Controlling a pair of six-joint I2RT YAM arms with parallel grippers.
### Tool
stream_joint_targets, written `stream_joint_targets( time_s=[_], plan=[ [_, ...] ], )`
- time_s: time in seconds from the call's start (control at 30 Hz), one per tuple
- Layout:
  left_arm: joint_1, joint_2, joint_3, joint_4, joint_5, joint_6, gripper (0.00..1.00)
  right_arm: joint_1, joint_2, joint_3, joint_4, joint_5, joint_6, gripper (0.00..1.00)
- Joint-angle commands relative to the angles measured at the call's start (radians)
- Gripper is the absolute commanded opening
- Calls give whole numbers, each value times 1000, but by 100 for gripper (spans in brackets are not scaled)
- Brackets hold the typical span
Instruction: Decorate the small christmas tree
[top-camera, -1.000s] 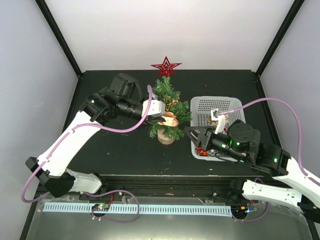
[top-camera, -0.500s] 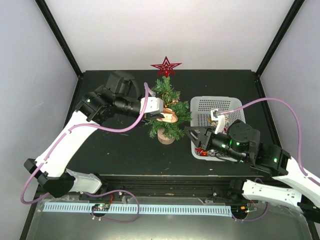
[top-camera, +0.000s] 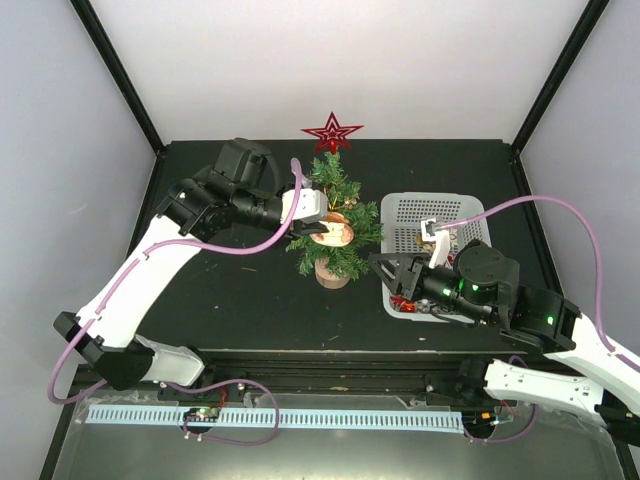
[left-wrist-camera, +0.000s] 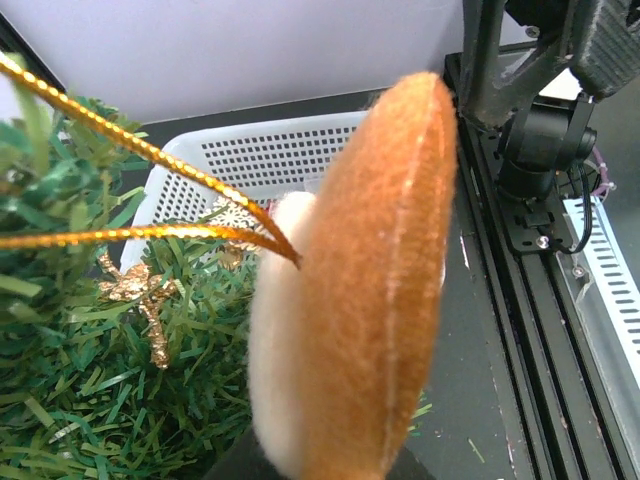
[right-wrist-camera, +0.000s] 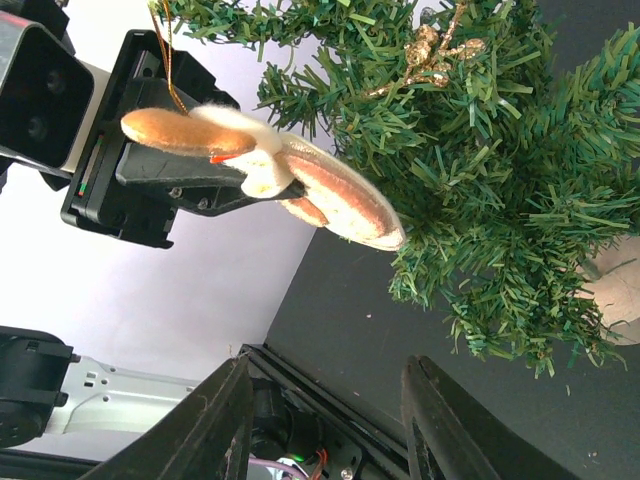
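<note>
Lab booth: white walls (top-camera: 330, 60), black frame (top-camera: 117, 70).

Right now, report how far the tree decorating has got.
Done: a red star tops the small christmas tree, and a gold ornament hangs in its branches. In hand: the left gripper is shut on a felt ornament at the tree, its gold loop towards the branches; hooked or not, I cannot tell. Left: release it, then more pieces from the white basket; the right gripper is open, empty.

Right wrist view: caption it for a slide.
Left gripper holds a felt ornament beside the small christmas tree.
</note>
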Motion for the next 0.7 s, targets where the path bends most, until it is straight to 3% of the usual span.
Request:
stream_joint_targets(
  time_s=[0.0, 0.43, 0.67],
  plan=[
    [14, 19, 53, -24, 34, 13, 2, -6, -6, -9, 8, 1, -8, 42],
    [24, 29, 62, -51, 77, 15, 1, -7, -15, 11, -7, 42, -23, 42],
    [25, 32, 65, -55, 84, 11, 2, -19, 143, 287, -91, 73, -172, 42]
  ],
)
